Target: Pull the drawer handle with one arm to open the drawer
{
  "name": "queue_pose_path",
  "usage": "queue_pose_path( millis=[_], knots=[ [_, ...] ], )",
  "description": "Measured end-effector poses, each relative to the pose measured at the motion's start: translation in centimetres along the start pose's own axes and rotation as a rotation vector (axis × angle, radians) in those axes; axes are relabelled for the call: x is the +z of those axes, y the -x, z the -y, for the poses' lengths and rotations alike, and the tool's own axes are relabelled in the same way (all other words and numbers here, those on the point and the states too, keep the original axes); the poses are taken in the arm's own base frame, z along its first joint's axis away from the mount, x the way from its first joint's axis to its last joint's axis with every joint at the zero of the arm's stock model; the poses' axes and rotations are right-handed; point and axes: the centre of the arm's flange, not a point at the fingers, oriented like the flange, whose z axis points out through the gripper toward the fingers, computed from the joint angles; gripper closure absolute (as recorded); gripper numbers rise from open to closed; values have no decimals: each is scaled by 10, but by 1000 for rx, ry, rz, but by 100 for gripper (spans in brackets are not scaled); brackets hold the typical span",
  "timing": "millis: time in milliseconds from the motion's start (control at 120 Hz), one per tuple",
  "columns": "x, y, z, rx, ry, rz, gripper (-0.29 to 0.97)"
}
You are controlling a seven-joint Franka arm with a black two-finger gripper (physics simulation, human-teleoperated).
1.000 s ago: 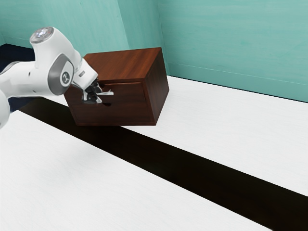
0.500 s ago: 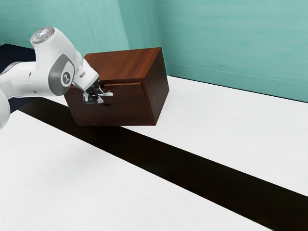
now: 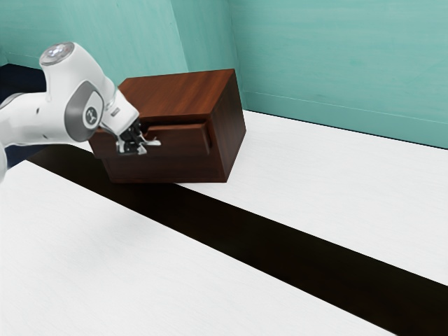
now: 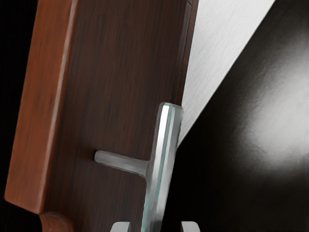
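**Nearest, wrist view.** The handle [image 4: 161,159] is a slim metal bar that runs from the middle of the frame to its lower edge. A short post [image 4: 120,162] holds it clear of the drawer [image 4: 106,87], whose dark wood front takes up the frame's left and centre. The bar looks stiff, smooth and probably slippery. The best hold is across the bar close to a post, where it cannot twist. The drawer looks rigid and likely slides along one line only, so the pull should go straight out from its front. A skewed pull may bind it or drag the whole box.

**Middle distance, exterior view.** The tool [image 3: 135,145] is at the handle, at centre left of the frame. Neither view shows whether it is clamped on the bar or merely placed around it. The white arm [image 3: 63,112] enters from the upper left.

**Farther.** The cabinet [image 3: 210,105] sits on the white table [image 3: 315,182], just beyond the table's black stripe [image 3: 280,245]. The teal wall [image 3: 336,49] is behind it.

**Change from one second ago.** The drawer front was nearly level with the cabinet face. It now projects toward the frame's left, with a dark gap above it. The tool and arm have drawn back the same way, and the cabinet has not shifted. The drawer appears only partly open.
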Motion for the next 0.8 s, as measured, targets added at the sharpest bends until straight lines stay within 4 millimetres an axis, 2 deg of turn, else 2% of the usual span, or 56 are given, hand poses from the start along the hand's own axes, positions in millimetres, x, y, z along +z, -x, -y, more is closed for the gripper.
queue_pose_path(
  millis=[800],
  knots=[
    [-28,12,-47,-2,41,-15,64]
  ],
)
